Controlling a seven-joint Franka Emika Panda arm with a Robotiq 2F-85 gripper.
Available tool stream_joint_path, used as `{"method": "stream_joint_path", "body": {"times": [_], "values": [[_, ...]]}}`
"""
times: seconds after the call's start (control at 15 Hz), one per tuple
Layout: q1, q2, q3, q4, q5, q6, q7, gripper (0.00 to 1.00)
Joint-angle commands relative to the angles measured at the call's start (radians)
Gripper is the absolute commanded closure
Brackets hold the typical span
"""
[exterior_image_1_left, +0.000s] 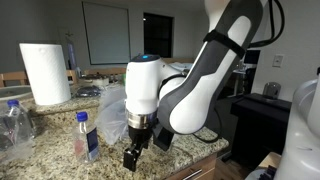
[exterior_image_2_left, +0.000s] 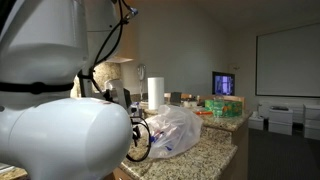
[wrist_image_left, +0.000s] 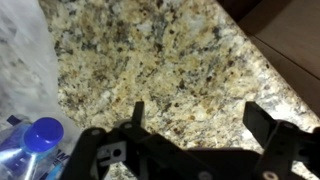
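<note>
Bottle of clear plastic with a blue cap stands upright on the speckled granite worktop, long axis vertical, just beside a crumpled clear plastic bag. It lies off to one side of the jaws, not between them: in the wrist view it does not show at all. The jaws are spread wide with nothing but bare granite in the gap, and they hang low, closer to the worktop's edge than the bottle is. The bottle's label is too small to read, and whether it holds liquid cannot be told.
</note>
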Motion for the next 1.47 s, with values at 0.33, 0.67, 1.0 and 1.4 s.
{"method": "stream_joint_path", "body": {"times": [0.33, 0.67, 1.0, 1.4], "values": [[-0.022, -0.019, 0.001, 0.037, 0.087, -0.112, -0.101, 0.0], [-0.037, -0.046, -0.013, 0.077, 0.106, -0.17, -0.159, 0.0], [-0.042, -0.071, -0.005, 0.196, 0.048, -0.219, -0.147, 0.0], [-0.03, -0.027, 0.022, 0.401, -0.03, -0.25, -0.183, 0.0]]}}
